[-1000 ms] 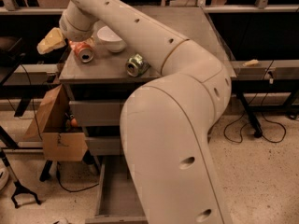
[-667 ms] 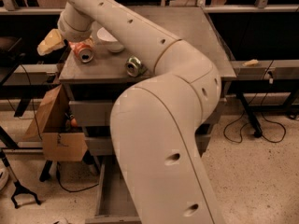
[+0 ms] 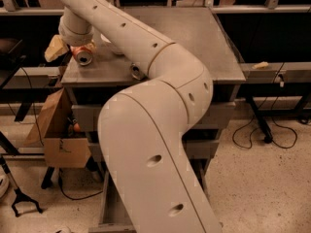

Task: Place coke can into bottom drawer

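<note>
The coke can point(image 3: 83, 56) lies on its side at the cabinet top's left front, its silver top facing me. My gripper point(image 3: 77, 41) is at the end of the arm, right above and behind the can, and the wrist hides part of it. The bottom drawer point(image 3: 108, 208) stands pulled out near the floor. It is a grey tray and the arm covers most of it. I cannot see inside it.
A green-and-silver can point(image 3: 135, 72) peeks out from behind the arm on the cabinet top point(image 3: 204, 42). A white bowl point(image 3: 108, 43) sits behind the coke can and my gripper's yellow finger is left of it. A cardboard box point(image 3: 58, 132) stands left of the cabinet. Cables lie on the floor to the right.
The arm's big links have swung left and closer across the view, covering more of the green-and-silver can. The wrist has stayed over the coke can, which has shifted slightly left.
</note>
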You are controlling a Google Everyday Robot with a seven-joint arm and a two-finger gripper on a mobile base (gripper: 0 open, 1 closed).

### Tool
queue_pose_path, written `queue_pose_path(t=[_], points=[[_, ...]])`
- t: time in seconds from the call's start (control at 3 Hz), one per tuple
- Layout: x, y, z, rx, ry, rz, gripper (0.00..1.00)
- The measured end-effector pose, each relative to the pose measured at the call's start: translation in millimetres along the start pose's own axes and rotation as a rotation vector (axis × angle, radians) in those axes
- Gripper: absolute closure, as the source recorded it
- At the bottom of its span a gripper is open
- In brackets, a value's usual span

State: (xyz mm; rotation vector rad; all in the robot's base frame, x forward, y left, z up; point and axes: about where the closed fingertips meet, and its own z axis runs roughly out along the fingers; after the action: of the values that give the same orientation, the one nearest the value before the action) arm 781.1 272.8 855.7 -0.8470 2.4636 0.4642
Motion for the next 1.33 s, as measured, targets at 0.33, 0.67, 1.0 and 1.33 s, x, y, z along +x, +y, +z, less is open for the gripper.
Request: queue_pose_path(t=[0.33, 0.67, 1.0, 1.33], points=[[2.5, -6.6, 5.4, 0.030, 0.021, 0.016, 0.39], [5.2, -12.0, 7.4, 0.054, 0.034, 0.034, 0.62], [7.3, -17.7, 5.8, 0.069, 0.034, 0.058, 0.85], [9.9, -23.9, -0.8, 0.079, 0.022, 0.083, 1.00]])
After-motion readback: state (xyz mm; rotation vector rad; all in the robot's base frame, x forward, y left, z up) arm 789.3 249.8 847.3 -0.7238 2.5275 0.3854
